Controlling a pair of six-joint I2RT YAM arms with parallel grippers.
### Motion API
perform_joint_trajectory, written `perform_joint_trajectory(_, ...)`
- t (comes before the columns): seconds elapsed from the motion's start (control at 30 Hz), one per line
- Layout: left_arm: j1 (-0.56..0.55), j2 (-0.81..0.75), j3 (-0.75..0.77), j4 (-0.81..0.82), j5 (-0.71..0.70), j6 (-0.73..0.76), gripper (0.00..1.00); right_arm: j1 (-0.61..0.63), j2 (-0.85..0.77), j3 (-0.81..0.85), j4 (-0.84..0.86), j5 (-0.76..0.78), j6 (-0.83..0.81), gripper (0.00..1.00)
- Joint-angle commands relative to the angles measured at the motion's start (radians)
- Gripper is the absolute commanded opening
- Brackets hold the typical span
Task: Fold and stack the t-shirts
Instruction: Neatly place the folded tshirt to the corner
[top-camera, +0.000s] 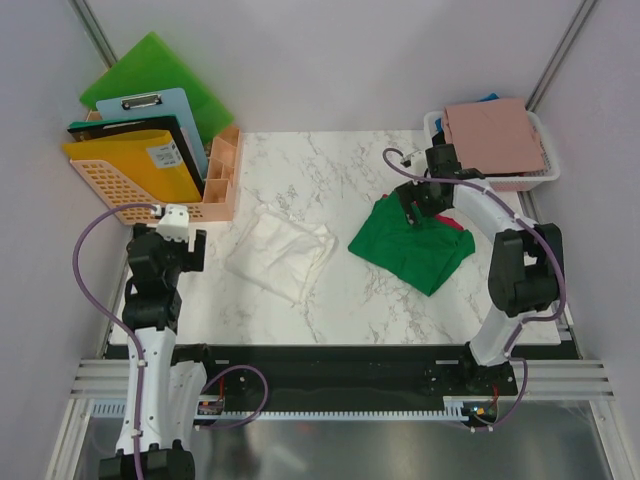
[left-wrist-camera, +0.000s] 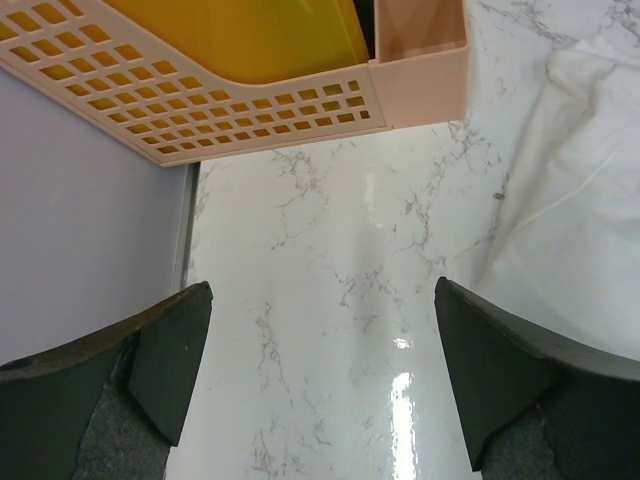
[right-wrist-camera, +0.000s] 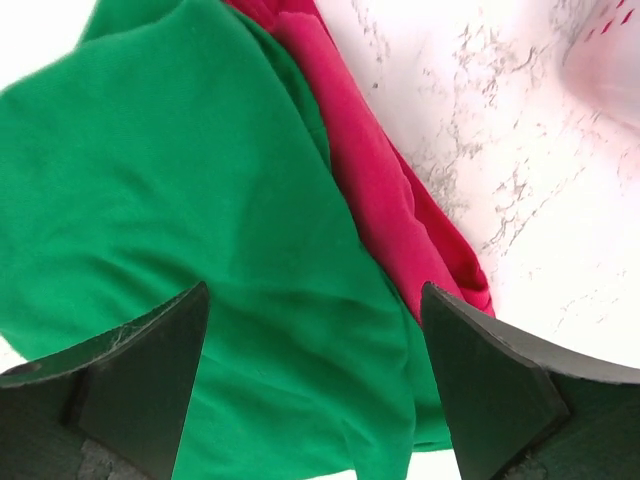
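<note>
I had the white marble table (top-camera: 340, 165) filling my feed, with both arms bolted at its near edge. In the far left corner sat the peach mesh organiser (top-camera: 125, 200), stuffed with a yellow folder (top-camera: 120, 160) and a blue clipboard (top-camera: 165, 115), green boards (top-camera: 150, 70) leaning out the back.

Mid-table, the cream-white t-shirt (top-camera: 280, 250) lay rumpled and spread out, and nothing touched it. To its right the green t-shirt (top-camera: 405, 250) sat in a loose heap, a red t-shirt (right-wrist-camera: 370, 170) poking out along its right edge.

In the far right corner, the white mesh basket (top-camera: 548, 160) held the dusty-pink t-shirt (top-camera: 493, 135) folded flat on top, with a sliver of blue cloth (top-camera: 488, 98) peeking out behind it.

Right gripper (right-wrist-camera: 315, 295) — jaws spread wide, pointed down over the green shirt close to the red one, gripping nothing. I couldn't tell whether its fingertips brushed the cloth.

Left gripper (left-wrist-camera: 320, 300) — it hung above bare marble between the organiser and the cream-white shirt, fingers wide apart and empty.
</note>
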Motion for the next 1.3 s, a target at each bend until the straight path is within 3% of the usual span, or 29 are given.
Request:
perform_joint_trajectory(0.0,0.001,0.043,0.037,-0.034,0.127,0.048,1.0,-0.007,-0.112,-0.022,0.053,-0.115,-0.013,0.94)
perform_joint_trajectory(0.13,0.003,0.129,0.135,-0.042,0.204,0.091,1.0,0.005,-0.231,-0.025,0.006,-0.27,-0.049,0.93)
perform_joint_trajectory(0.17,0.001,0.144,0.185,-0.054,0.236,0.118,1.0,0.011,-0.264,-0.017,-0.031,-0.378,-0.128,0.92)
perform_joint_trajectory(0.27,0.0,0.227,0.299,-0.145,0.295,0.146,1.0,0.084,-0.293,0.02,-0.245,-0.492,-0.224,0.93)
perform_joint_trajectory(0.37,-0.004,0.297,0.354,-0.149,0.234,0.103,1.0,0.227,-0.33,-0.023,-0.192,-0.406,-0.185,0.93)
perform_joint_trajectory(0.5,-0.007,0.418,0.365,-0.146,0.135,0.057,1.0,0.551,-0.267,-0.076,-0.092,-0.018,-0.14,0.93)
perform_joint_trajectory(0.67,-0.013,0.404,0.315,-0.149,0.174,0.013,1.0,0.775,-0.045,0.039,-0.022,0.041,-0.085,0.9)
perform_joint_trajectory(1.13,-0.013,0.316,0.253,-0.182,0.106,0.043,1.0,0.918,0.449,0.714,-0.08,0.138,0.05,0.92)
perform_joint_trajectory(1.27,-0.013,0.311,0.253,-0.182,0.097,0.045,1.0,0.977,0.476,0.69,-0.082,0.187,0.063,0.93)
